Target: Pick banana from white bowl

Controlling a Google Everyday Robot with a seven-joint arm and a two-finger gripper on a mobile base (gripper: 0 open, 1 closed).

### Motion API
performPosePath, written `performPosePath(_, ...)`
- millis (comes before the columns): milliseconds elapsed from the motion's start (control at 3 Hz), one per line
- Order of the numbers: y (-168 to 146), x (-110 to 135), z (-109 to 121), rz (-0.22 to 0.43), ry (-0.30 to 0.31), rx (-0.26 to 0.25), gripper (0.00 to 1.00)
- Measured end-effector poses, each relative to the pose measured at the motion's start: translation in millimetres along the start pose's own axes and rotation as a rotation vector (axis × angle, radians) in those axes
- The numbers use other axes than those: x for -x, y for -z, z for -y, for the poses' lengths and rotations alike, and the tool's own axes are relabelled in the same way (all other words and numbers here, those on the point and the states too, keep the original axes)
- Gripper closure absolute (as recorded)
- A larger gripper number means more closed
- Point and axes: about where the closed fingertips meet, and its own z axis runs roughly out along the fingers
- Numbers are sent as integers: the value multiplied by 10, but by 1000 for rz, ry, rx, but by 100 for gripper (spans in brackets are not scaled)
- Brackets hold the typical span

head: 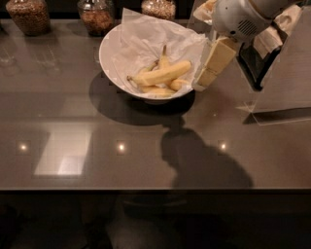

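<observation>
Gripper (205, 78) hangs at the right rim of the white bowl (108, 63), angled down and left toward the fruit. It sits just beside the crinkled paper (146, 36) that lines the bowl, and I can't tell whether it touches. It's set wide. Nothing visible in its grasp.

Banana (163, 74) is in the bowl on the paper, lying roughly left-right with its right end nearest the gripper. It rests against the smaller bananas (156, 90) below and behind it. Not picked yet.

Risks from here, my read:
- The paper edge stands up between gripper and fruit. A snag there drags the liner and shifts the whole pile.
- The bananas touch each other, so a sloppy close grabs two, or the wrong one.
- The gripper is coming in near the banana's end. Closing there, not across the middle, likely lets the curved body swing or slip out.
- Coming in too low clips the rim, and the bowl slides or tips on the glossy counter (97, 160).
- Soft skin means too hard a squeeze bruises it, too light and it drops back.

Jars (96, 14) at the back are close behind the bowl, but low worry.
</observation>
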Motion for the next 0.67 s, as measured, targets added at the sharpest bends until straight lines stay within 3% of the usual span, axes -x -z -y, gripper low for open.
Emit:
performPosePath(333,-473,176,266,3,18,54,0)
performPosePath(667,-474,176,266,3,18,54,0)
